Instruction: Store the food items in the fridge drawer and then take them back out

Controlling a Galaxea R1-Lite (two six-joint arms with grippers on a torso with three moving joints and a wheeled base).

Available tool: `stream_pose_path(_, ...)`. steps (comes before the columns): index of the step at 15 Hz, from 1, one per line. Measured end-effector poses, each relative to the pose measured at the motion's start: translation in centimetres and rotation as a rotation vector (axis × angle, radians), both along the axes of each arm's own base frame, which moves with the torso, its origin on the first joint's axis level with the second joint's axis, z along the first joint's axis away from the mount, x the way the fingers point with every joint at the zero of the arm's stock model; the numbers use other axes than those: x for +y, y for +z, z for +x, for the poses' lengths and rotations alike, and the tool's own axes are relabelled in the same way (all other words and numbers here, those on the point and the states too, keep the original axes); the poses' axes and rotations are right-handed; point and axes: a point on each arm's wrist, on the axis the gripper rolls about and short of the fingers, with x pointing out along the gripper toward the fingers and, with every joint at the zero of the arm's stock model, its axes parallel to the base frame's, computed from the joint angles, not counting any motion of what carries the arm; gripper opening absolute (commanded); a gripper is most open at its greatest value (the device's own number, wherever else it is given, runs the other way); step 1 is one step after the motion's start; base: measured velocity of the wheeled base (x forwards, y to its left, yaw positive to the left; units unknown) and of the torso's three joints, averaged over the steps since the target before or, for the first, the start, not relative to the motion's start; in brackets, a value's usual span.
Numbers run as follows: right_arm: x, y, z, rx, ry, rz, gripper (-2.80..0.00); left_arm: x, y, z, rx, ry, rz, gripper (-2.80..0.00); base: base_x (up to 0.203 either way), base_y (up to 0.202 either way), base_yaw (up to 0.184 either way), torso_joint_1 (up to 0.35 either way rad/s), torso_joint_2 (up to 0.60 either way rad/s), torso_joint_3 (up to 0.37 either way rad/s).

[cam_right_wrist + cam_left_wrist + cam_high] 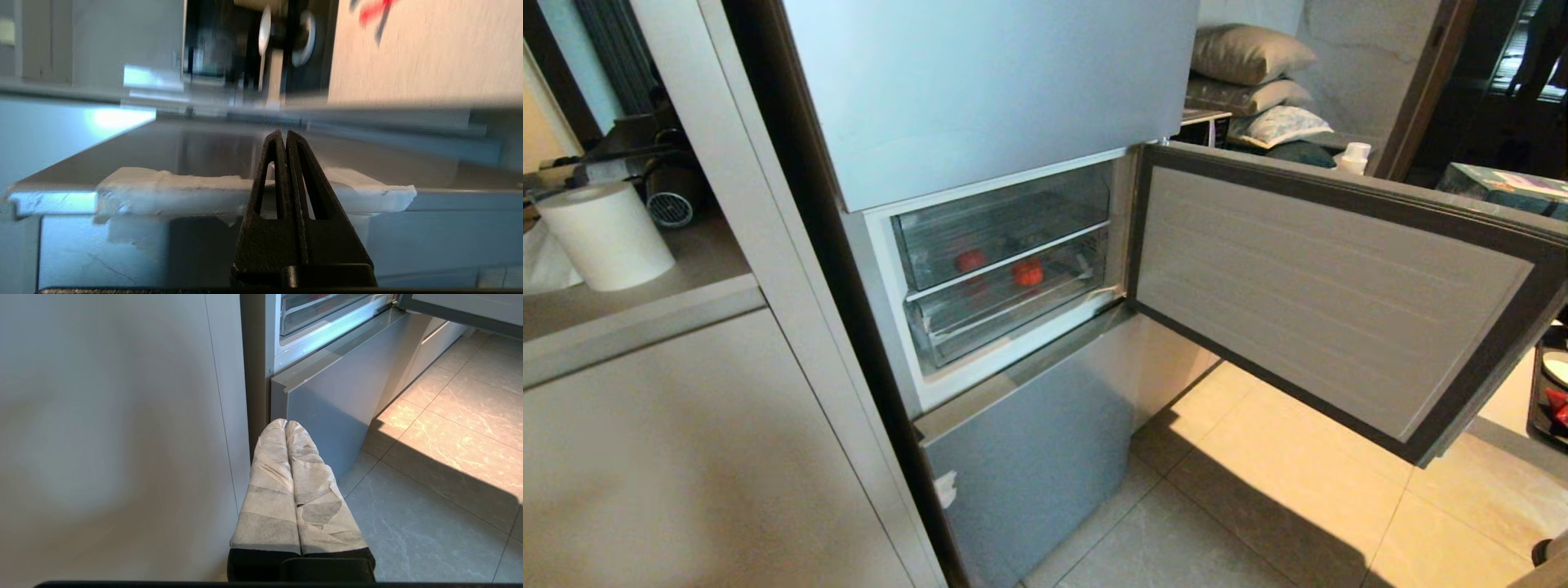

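Right gripper (284, 134) points level at a fridge panel edge (253, 192) (fingers pressed together, empty).

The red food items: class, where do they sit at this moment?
In the head view, two red food items lie side by side inside the clear fridge drawer, in the open middle compartment, left of the swung-open door.

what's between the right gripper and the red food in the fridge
The fridge door hangs open, but the red food items sit behind the clear drawer front, which is pushed in. The right gripper is shut.
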Motion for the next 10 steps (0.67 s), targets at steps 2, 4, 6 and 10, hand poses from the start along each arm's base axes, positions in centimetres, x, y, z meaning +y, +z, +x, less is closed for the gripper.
stream_pose_path(2, 1.3, -0.1, -1.3, 0.013, 0.051, 0.020, -2.80, 0.0, 0.0, 0.0, 0.000, 0.000, 0.000, -2.80, 0.000, 0.000, 0.000, 0.000, 0.00, 0.000)
stream_pose_path(4, 3.0, 1.0, -3.1, 0.003, 0.086, 0.017, -2.80, 0.0, 0.0, 0.0, 0.000, 0.000, 0.000, -2.80, 0.000, 0.000, 0.000, 0.000, 0.00, 0.000)
stream_pose_path(6, 4.9, 3.8, -5.3, -0.053, 0.106, -0.031, -2.80, 0.0, 0.0, 0.0, 0.000, 0.000, 0.000, -2.80, 0.000, 0.000, 0.000, 0.000, 0.00, 0.000)
stream_pose_path(10, 8.4, 11.8, -9.6, -0.253, 0.014, -0.217, -2.80, 0.0, 0.0, 0.0, 0.000, 0.000, 0.000, -2.80, 0.000, 0.000, 0.000, 0.000, 0.00, 0.000)
